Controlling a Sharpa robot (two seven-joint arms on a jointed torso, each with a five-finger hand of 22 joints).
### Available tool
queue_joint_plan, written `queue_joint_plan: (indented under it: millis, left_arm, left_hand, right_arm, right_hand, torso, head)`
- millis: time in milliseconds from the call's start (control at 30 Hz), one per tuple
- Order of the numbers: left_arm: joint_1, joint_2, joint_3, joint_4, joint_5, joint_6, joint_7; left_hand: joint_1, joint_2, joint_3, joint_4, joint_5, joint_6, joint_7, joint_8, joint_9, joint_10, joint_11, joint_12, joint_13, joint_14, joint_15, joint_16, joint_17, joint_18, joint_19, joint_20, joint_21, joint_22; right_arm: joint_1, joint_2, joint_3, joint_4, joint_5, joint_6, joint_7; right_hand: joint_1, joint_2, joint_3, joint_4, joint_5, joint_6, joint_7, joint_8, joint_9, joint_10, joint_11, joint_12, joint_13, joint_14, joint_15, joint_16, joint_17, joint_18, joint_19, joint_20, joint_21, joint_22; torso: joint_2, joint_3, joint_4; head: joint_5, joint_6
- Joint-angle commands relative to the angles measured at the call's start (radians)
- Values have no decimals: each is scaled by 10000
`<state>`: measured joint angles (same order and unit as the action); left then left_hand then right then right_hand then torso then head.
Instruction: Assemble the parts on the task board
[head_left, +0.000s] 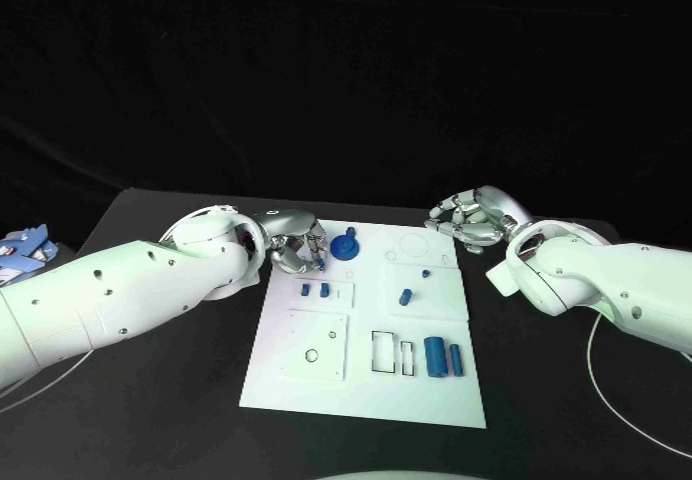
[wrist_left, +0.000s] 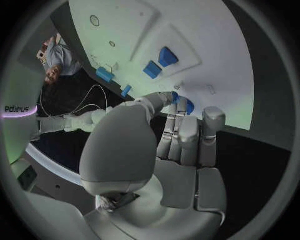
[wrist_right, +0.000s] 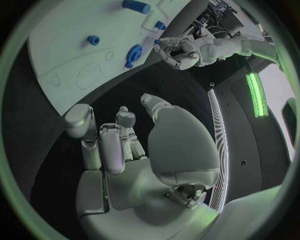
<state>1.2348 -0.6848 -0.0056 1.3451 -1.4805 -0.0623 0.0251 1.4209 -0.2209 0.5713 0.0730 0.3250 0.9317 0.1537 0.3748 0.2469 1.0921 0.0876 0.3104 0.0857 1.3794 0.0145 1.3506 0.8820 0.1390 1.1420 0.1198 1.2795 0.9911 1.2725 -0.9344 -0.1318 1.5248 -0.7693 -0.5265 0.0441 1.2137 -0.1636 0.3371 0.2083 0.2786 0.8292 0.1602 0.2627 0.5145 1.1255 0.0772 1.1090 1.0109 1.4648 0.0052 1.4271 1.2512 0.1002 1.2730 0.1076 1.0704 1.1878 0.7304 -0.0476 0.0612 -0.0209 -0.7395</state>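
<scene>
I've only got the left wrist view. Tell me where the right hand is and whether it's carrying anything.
Observer: The right hand hangs over the black table, just off the task board's far right corner. Its fingers are curled with nothing in them.
Operator: Describe the blue thing at my fingertips.
Observer: It's a small blue part, at the board's far left. The left hand is right against it; I can't tell if it grips.
Operator: Report the board's right half.
Observer: A small blue piece lies there, with a smaller blue peg just beyond it.
</scene>
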Motion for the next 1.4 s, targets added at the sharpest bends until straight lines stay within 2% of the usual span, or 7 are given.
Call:
queue_joint_plan:
  millis: [33,267,867,1400]
  left_arm:
    - [0,-6,6,-17,128,268,1]
    - [-1,13,3,-52,122,320,-26]
    - [-4,143,-22,-138,81,432,-63]
    - [-2,160,-34,-119,82,642,-78]
  left_hand:
    - [-87,-33,-36,3,-46,86,14,-54,-10,67,32,-20,-16,44,20,-3,-8,-85,22,14,21,-16]
    - [-83,-32,-33,-5,-46,97,11,-57,-8,82,30,-36,-18,36,20,-14,-35,-84,16,16,17,-21]
    - [-88,-32,-34,-8,-47,106,10,-63,-7,98,30,-55,-20,30,21,-20,-48,-80,3,16,7,-37]
    - [-83,-10,-33,-25,-55,159,-7,-62,4,179,13,-89,-16,22,11,-29,-71,-78,-14,20,-6,-52]
  right_arm:
    - [-13,11,0,3,-102,110,9]
    - [-17,8,0,12,-102,114,5]
    - [-18,-1,0,36,-104,116,4]
    - [-18,-5,0,39,-105,116,4]
  right_hand:
    - [78,44,24,34,39,-21,-12,36,-11,45,-25,-19,-13,279,-47,-30,2,189,-43,-3,-41,-15]
    - [78,36,21,40,35,-19,-16,45,-12,46,-28,-38,-44,280,-52,-43,-11,188,-31,-8,-45,-13]
    - [78,36,21,40,35,-19,-16,45,-12,46,-28,-38,-44,280,-52,-43,-11,188,-31,-8,-45,-13]
    - [78,36,21,40,35,-19,-16,45,-12,46,-28,-38,-44,280,-52,-43,-11,188,-31,-8,-45,-13]
  torso:
    - [16,0,-22]
    - [17,17,-29]
    - [7,8,-20]
    - [5,15,-24]
  head:
    - [17,2]
    - [37,-13]
    - [25,-39]
    - [25,-46]
